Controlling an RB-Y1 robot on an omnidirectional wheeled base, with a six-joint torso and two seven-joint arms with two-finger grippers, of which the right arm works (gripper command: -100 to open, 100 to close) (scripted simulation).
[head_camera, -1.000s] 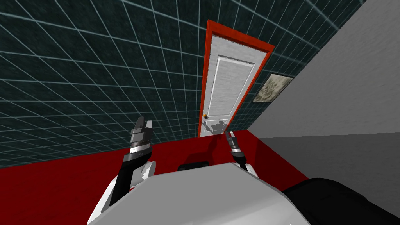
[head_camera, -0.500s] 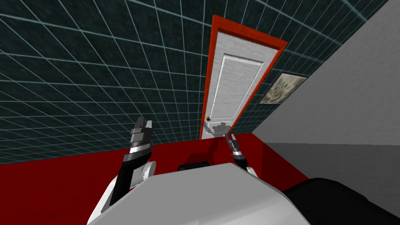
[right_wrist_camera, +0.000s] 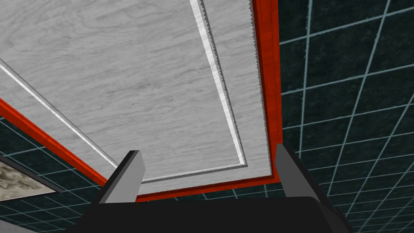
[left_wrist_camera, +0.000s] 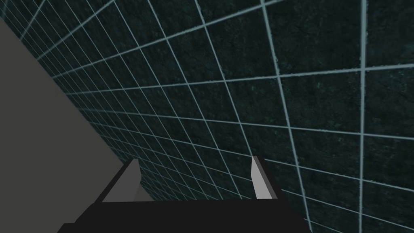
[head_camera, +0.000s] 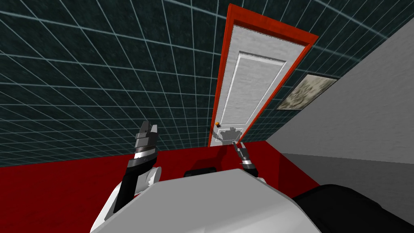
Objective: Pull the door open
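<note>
Head view: facing a white panelled door (head_camera: pixel 250 81), shut flush in a red frame (head_camera: pixel 221 81), set into the dark tiled wall (head_camera: pixel 101 81) towards that wall's right end, just before the corner with a plain grey wall (head_camera: pixel 364 113). Long axis upright, from the red floor (head_camera: pixel 81 182) to the frame's top rail; broad face turned to the robot; slant shared with the whole room, so the camera's. Small orange knob (head_camera: pixel 217 123) close against the door's left edge, in its lower part. Framed picture (head_camera: pixel 306 92) on the tiled wall, between the frame's right post and the corner.

Right gripper (head_camera: pixel 238 143) raised in front of the door's bottom edge, lower than the knob and to its right, apart from it; grey shadow (head_camera: pixel 229 133) on the door's lower panel just above.

Right wrist view: looking along the right gripper (right_wrist_camera: pixel 208 150) up the door (right_wrist_camera: pixel 133 73), fingers (right_wrist_camera: pixel 129 174) released and wide apart, grasping nothing; between them a corner of the recessed panel and a strip of the frame (right_wrist_camera: pixel 267 81); picture (right_wrist_camera: pixel 16 182) beyond one finger.

Left gripper (head_camera: pixel 147 130) held up over the floor, well to the left of the door, pointed at the tiled wall. Left wrist view: left gripper (left_wrist_camera: pixel 194 159) likewise released, fingers apart, nothing between.
</note>
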